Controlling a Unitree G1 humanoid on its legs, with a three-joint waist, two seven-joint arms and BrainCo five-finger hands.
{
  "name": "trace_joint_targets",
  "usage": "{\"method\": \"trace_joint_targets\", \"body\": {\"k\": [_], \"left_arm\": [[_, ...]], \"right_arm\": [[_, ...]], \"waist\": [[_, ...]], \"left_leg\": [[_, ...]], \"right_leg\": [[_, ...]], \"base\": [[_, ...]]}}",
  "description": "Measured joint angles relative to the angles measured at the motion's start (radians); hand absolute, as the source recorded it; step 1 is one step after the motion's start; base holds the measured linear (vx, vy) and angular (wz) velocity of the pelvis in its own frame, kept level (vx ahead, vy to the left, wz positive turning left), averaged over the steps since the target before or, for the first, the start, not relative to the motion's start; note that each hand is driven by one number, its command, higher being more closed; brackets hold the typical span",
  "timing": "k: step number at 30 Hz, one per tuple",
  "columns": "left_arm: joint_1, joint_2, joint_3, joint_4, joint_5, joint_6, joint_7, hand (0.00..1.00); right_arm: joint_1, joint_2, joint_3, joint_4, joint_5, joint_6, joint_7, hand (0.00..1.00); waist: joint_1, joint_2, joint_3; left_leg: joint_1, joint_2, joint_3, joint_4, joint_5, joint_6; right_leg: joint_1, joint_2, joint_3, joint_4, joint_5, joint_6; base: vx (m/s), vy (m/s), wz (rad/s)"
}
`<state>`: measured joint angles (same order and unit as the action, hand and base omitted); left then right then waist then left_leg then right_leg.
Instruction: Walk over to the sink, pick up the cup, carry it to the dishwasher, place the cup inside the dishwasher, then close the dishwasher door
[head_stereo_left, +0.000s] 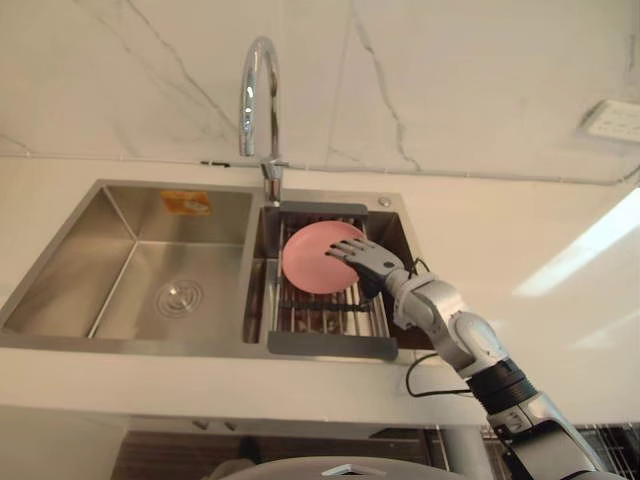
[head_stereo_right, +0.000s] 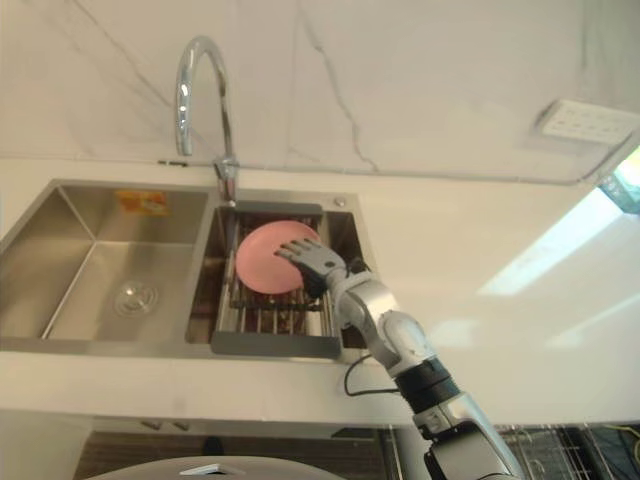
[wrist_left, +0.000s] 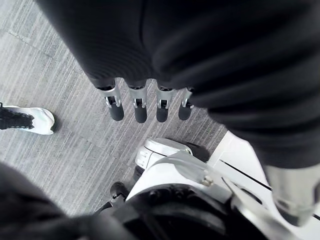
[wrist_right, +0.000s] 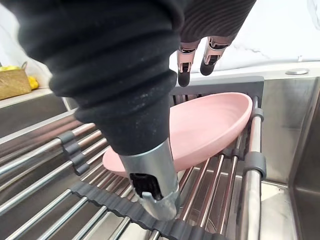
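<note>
A shallow pink bowl lies tilted on a roll-up drying rack across the right basin of a steel sink; I see no cup. My right hand reaches in from the right, its straight fingers over the bowl's near rim and its thumb apart on the rack side. The fingers are not closed on the bowl, and the hand is open. My left hand hangs over the grey floor with straight fingers and holds nothing.
A tall chrome faucet rises behind the divider between the basins. The left basin holds only its drain. White counter runs to the right, a wall socket above it. A person's white shoe stands on the floor.
</note>
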<state>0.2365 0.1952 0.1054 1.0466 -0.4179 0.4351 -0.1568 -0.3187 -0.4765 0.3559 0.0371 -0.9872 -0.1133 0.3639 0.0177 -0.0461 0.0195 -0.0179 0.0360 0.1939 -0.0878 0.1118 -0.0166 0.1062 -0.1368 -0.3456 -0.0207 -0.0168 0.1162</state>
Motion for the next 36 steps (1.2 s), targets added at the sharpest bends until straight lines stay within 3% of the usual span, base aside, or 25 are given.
{"method": "trace_joint_targets", "body": {"k": [3,12,18,27,28,36], "left_arm": [[-0.001,-0.003,0.000,-0.014,0.000,-0.001,0.000,0.00],[-0.002,-0.010,0.001,-0.015,0.000,-0.005,-0.001,0.00],[-0.007,-0.012,0.001,-0.015,-0.003,-0.007,0.000,0.00],[-0.008,-0.012,0.001,-0.017,-0.003,-0.010,0.001,0.00],[-0.008,-0.012,0.001,-0.017,-0.003,-0.010,0.001,0.00],[-0.010,-0.009,-0.002,-0.017,-0.008,-0.016,0.002,0.00]], "right_arm": [[-0.005,0.000,0.023,0.035,0.000,0.012,-0.005,0.00],[-0.008,0.037,0.058,0.103,-0.006,0.013,-0.008,0.00],[-0.012,0.042,0.075,0.143,-0.045,0.013,-0.050,0.00],[-0.049,0.070,0.091,0.217,-0.221,0.025,-0.134,0.00],[-0.051,0.071,0.099,0.217,-0.236,0.026,-0.135,1.00],[-0.056,0.081,0.143,0.266,-0.349,0.029,-0.247,1.00]], "waist": [[0.012,0.003,0.002],[0.010,0.014,0.018],[0.015,0.018,0.030],[0.016,0.017,0.037],[0.016,0.017,0.037],[0.013,0.015,0.043]], "left_leg": [[0.001,-0.002,-0.001,0.000,-0.001,-0.001],[0.005,-0.010,-0.010,0.000,-0.007,-0.009],[0.004,-0.013,-0.012,0.000,-0.010,-0.006],[0.003,-0.018,-0.020,0.000,-0.007,0.000],[0.004,-0.019,-0.022,0.000,-0.007,0.000],[0.021,-0.017,-0.026,-0.001,-0.016,-0.006]], "right_leg": [[0.002,-0.001,-0.001,0.000,-0.004,0.002],[0.014,-0.009,-0.018,0.000,-0.009,0.007],[0.015,-0.013,-0.022,0.000,-0.011,0.008],[0.019,-0.016,-0.030,0.001,-0.014,0.013],[0.021,-0.016,-0.032,0.001,-0.015,0.014],[0.032,-0.017,-0.045,0.007,-0.036,0.009]], "base": [[0.04,-0.010,0.01],[0.00,0.007,0.04],[-0.01,0.003,0.00],[0.02,0.001,0.02],[0.01,-0.004,0.07],[-0.03,0.003,0.01]]}}
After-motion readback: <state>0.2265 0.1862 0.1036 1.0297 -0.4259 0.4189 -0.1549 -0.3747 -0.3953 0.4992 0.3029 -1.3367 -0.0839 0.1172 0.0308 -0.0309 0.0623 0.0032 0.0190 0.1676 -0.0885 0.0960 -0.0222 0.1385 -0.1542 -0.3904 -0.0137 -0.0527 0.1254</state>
